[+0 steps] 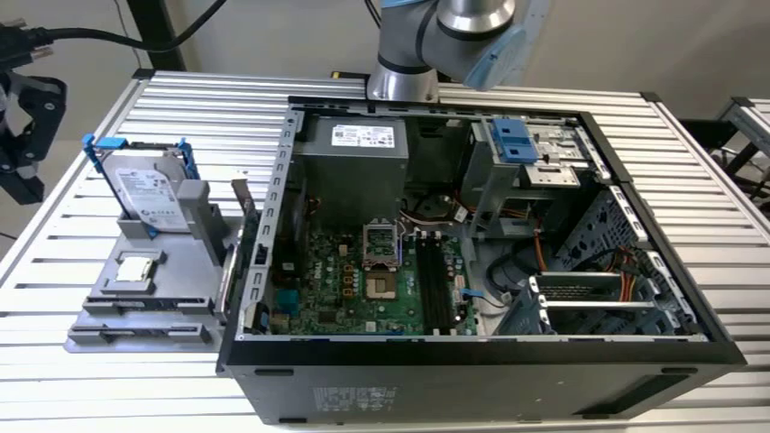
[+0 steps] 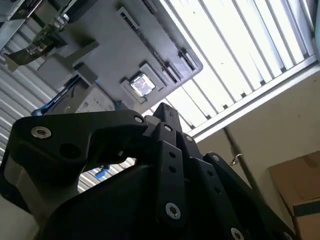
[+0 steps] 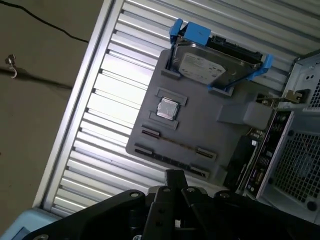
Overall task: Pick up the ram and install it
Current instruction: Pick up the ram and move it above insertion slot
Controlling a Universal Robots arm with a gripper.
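Overhead, the arm (image 1: 416, 54) points its closed claw (image 3: 175, 174) toward the tray (image 3: 200, 125).

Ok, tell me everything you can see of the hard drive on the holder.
The hard drive is a silver metal slab with a white label, held in a blue-edged frame. It stands tilted on edge at one end of the gray holder, to the exterior view's left of the open computer case. Nothing else touches it.
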